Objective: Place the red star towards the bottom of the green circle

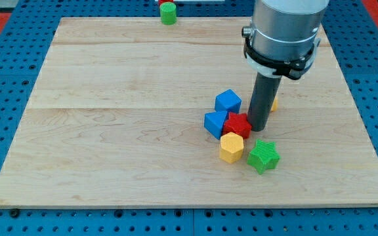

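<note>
My tip [259, 128], a bare rod with no gripper, touches the red star [238, 124]; shoving toward the far green circle [168, 13] could drag 2 neighbouring blue blocks [228, 101] along.

no readable text, labels or numbers anywhere
</note>
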`<action>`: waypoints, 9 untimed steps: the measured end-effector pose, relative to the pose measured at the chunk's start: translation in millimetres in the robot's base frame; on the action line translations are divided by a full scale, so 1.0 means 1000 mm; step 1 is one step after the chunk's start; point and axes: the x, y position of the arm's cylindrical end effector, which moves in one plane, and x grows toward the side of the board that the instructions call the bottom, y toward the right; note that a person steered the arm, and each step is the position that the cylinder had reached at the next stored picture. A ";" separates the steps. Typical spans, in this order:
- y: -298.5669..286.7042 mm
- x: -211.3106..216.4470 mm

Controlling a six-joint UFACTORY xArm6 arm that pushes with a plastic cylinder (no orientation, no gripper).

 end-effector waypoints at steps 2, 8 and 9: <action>0.005 0.017; -0.089 -0.128; -0.124 -0.147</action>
